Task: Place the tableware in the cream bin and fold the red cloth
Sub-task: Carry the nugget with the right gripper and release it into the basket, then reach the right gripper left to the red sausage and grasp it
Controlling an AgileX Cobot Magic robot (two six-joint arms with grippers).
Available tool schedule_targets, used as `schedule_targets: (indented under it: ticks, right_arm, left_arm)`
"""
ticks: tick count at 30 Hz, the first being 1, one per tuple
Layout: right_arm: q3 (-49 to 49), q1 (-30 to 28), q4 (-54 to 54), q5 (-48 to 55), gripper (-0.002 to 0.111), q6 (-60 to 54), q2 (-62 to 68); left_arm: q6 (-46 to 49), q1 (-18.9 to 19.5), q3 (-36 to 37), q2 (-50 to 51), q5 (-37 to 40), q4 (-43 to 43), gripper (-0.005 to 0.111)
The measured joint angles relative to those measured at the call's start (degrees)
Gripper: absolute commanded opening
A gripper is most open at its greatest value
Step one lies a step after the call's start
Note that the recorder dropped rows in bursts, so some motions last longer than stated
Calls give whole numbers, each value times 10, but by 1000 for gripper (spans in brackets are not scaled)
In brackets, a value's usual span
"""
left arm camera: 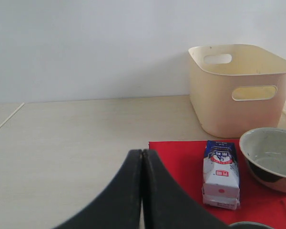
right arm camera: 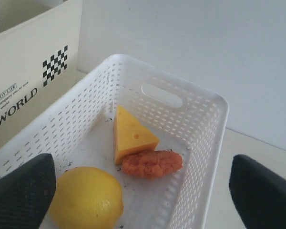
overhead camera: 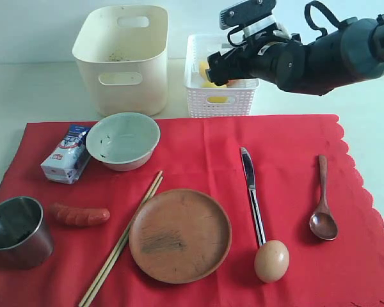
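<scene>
Now hovering over the white basket [overhead camera: 221, 102] with right jaws spread wide, well behind the metal knife [overhead camera: 251, 192] lying front-to-back on the red cloth [overhead camera: 288, 147], nearest this arm; holding left jaws pressed together.

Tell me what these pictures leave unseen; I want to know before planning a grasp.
- Basket contents, exterior view: partly hidden by the right arm.
- Chopsticks, exterior view: lower ends cut by the bottom edge.
- Bowl, left wrist view: cut by the right edge.
- Carton print: too small to read in either view.
</scene>
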Motion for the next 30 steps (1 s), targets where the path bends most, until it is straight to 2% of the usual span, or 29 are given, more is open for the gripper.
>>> schedule_targets:
  ticks: [3, 5, 11, 15, 20, 30]
  right_arm:
    - [0, 0, 0, 4, 81, -1, 0]
    - [0, 0, 0, 10, 69, -2, -1]
    - [0, 0, 0, 52, 20, -2, -23]
    - [0, 0, 0, 86, 0, -2, -54]
    - [7, 0, 0, 118, 0, 6, -93]
    - [93, 0, 0, 118, 0, 61, -186]
  left_arm:
    - [0, 0, 0, 0, 0, 0, 1]
    - [0, 0, 0, 0, 0, 0, 1]
    - [0, 0, 0, 0, 0, 0, 1]
    - [0, 0, 0, 0, 0, 0, 1]
    - [0, 0, 0, 0, 0, 0, 1]
    - [0, 0, 0, 0, 0, 0, 1]
